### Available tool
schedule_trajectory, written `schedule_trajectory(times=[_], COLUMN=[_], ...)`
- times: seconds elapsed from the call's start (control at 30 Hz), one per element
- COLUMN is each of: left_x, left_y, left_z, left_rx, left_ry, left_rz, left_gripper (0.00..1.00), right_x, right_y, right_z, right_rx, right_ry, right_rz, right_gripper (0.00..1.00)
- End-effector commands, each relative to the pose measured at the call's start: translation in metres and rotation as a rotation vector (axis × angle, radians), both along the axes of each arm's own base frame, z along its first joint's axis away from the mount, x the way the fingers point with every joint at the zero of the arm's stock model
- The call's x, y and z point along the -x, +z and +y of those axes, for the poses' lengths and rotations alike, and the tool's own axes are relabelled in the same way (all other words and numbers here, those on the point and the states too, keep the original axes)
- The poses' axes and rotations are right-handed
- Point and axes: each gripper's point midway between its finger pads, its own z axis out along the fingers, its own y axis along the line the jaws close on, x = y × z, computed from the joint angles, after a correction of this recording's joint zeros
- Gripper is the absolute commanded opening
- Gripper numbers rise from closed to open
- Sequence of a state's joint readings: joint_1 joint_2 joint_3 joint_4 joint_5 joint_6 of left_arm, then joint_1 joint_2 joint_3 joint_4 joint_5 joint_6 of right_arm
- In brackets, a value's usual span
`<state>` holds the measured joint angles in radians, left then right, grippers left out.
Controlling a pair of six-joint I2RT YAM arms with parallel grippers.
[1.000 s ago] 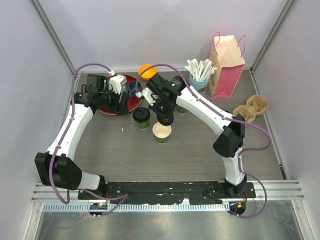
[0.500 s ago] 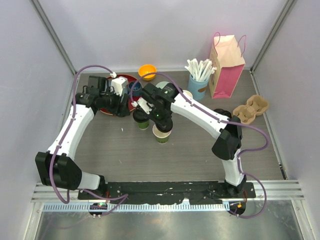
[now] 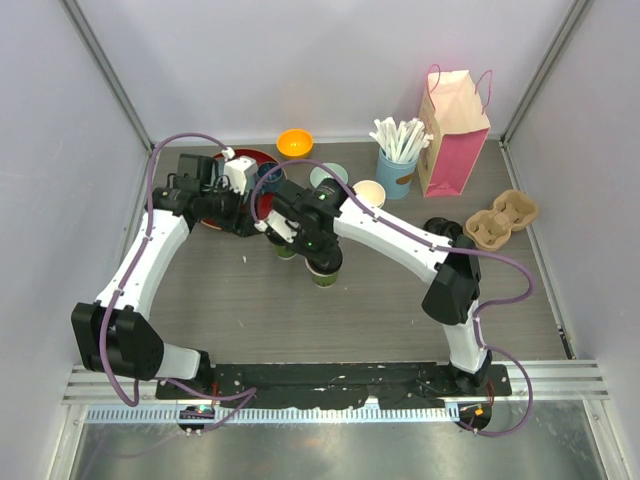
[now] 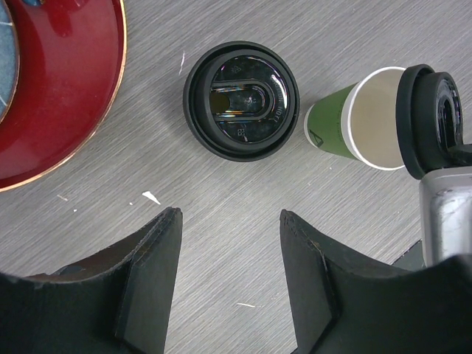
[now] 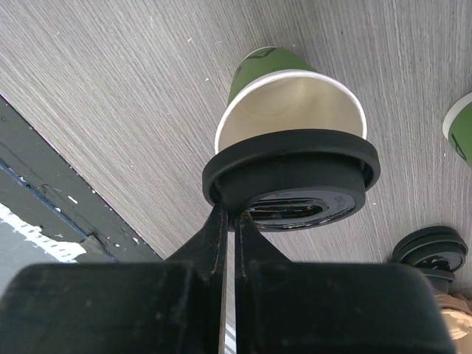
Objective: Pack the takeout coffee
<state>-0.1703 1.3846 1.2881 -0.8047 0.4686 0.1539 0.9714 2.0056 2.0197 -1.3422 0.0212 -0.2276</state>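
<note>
An open paper cup [image 5: 291,110], green outside and cream inside, stands upright on the grey wood-grain table [image 3: 400,300] near its middle, with a round black lid [image 5: 291,173] held tilted at its rim, covering only one side of the mouth; whether the lid touches the rim cannot be told. The right gripper [image 5: 227,214] pinches the edge of that lid, its fingers drawn almost together on the thin plastic. Just beside the open cup, on the left arm's side, stands the lidded paper cup [image 4: 241,99], its black lid seated flat and the sip opening showing on top. The left gripper [image 4: 230,215] hangs above the bare table near this cup with its fingers spread wide and nothing between them. A red plate [image 4: 59,88] lies close to the lidded cup, apart from it. Toward the back of the table a third cup [image 3: 368,193] stands open, with an orange bowl [image 3: 294,143] near the rear wall. A light-blue cup of white sticks [image 3: 397,170] stands next to a pink paper bag [image 3: 455,130], and a cardboard cup carrier [image 3: 500,218] lies at the right edge. A small stack of black spare lids [image 5: 430,254] rests near it.
</note>
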Motion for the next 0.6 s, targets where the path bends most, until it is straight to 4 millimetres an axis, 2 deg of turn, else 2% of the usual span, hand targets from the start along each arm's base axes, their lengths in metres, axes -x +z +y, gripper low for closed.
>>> schedule_trajectory(times=[0.0,0.23,0.43,0.57], left_x=[-0.001,0.000,0.001,0.001], left_y=[0.007,0.007,0.006,0.007], left_z=[-0.005,-0.005,-0.005,-0.005], left_rx=[0.030,0.031,0.030,0.031], left_ry=[-0.008,-0.008,-0.012,-0.014], left_rz=[-0.020,-0.018,-0.019,-0.023], left_gripper=[0.59,0.59,0.59,0.59], right_x=[0.015,0.010,0.008,0.009], right_y=[0.006,0.001,-0.005,-0.009], right_z=[-0.027,-0.023,-0.021,-0.020], right_rx=[0.106,0.118,0.126,0.130], right_ry=[0.023,0.032,0.033,0.040], right_rz=[0.066,0.061,0.065,0.078], right_gripper=[0.01,0.03,0.18,0.24])
